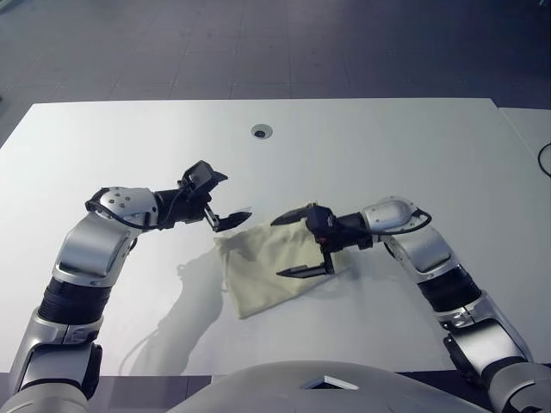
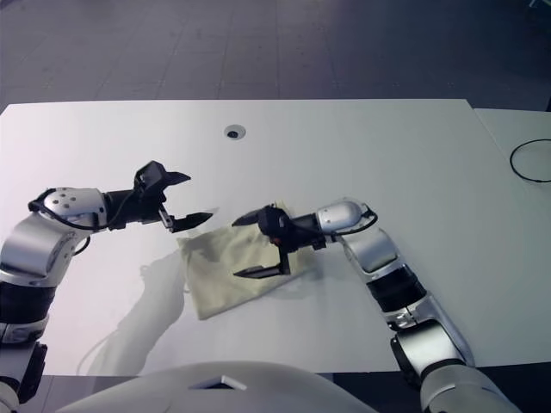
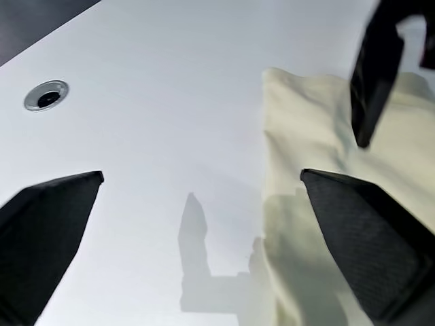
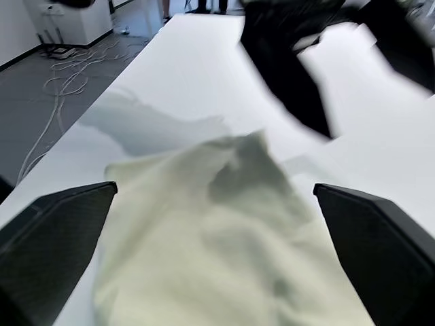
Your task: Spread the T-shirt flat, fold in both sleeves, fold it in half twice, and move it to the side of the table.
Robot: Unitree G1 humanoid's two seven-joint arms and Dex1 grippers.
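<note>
- The T-shirt [image 1: 263, 280] lies as a small folded packet on the worktop [image 1: 387, 146]. I judge the folds are done and the step in hand is carrying it to the side.
- To do that well, the left gripper [image 1: 234, 196] should drop onto the packet's 11 o'clock corner and pinch every layer, not only the top one.
- The right gripper [image 1: 277, 248] should take the 2 o'clock edge the same way. Both should then travel together and level, low over the worktop, so the folds do not spring open.
- The left gripper hangs just off the shirt's 11 o'clock corner, its fingers spread wide and holding nothing. Its lower fingertip is near that corner.
- The shirt sits toward the near edge of the worktop, at roughly 6 o'clock from the cable hole [image 1: 262, 131].
- The right gripper hovers over the shirt's 1 o'clock part, fingers wide apart and empty. I cannot tell whether its lower finger touches the cloth.
</note>
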